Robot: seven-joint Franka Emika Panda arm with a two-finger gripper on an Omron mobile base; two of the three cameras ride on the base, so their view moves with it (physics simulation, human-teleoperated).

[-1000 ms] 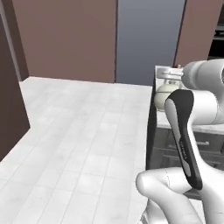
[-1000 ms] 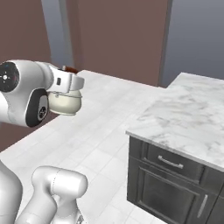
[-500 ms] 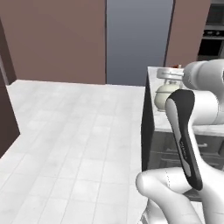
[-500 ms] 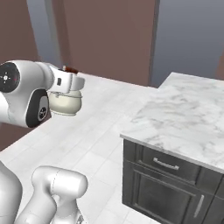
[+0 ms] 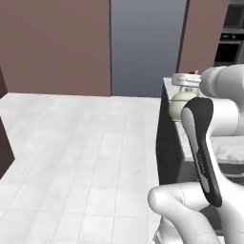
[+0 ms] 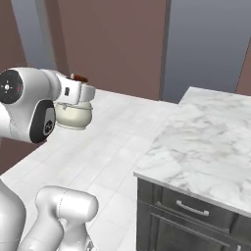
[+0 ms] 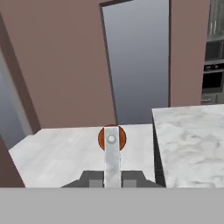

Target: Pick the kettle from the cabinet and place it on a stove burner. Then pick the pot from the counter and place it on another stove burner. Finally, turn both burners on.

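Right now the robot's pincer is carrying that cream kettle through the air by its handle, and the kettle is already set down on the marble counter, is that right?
Not quite. The kettle hangs in the air from the pincer, out over the tiled floor and beside the marble counter, not resting on it. The right base view shows this. The pincer does grip it by the wood-topped handle.

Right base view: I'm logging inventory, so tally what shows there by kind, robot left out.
Kettle: 1
Marble counter: 1
Dark base cabinet drawer: 1
Total: 3
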